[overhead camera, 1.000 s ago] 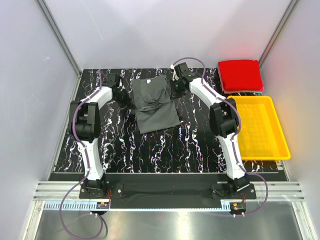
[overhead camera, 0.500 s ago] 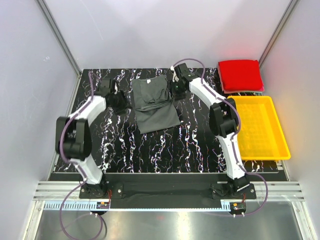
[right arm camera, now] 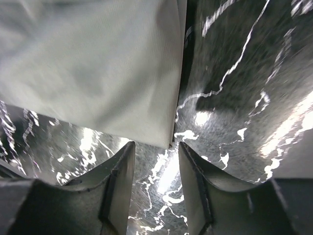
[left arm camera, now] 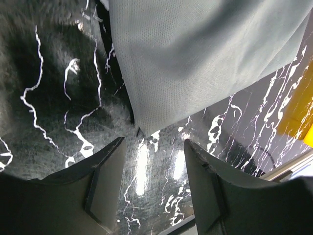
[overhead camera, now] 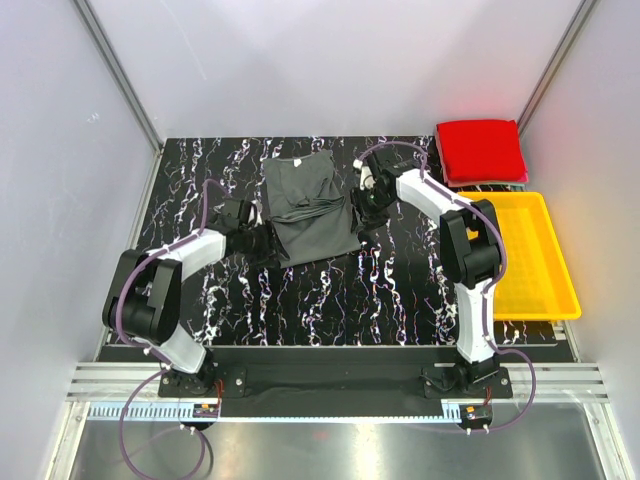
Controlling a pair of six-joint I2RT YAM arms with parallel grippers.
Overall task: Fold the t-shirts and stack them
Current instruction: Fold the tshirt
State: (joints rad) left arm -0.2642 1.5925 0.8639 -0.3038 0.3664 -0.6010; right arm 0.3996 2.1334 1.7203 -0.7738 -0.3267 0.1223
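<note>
Dark grey t-shirt (overhead camera: 308, 205) is seen flat on the marbled surface (overhead camera: 330, 295). Left pincer (left arm camera: 154, 147) and right pincer (right arm camera: 156, 147) are parted and empty, each positioned just off a near corner of it.

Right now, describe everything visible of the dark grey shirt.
The dark grey shirt is plain, soft knit cloth, lying flat on the black marbled table, collar at the far end, sleeves tucked inward with creases across the middle, hem nearest the arms. It is a narrow oblong, slightly askew. The open left gripper and right gripper each sit just off a near corner, gripping nothing.
</note>
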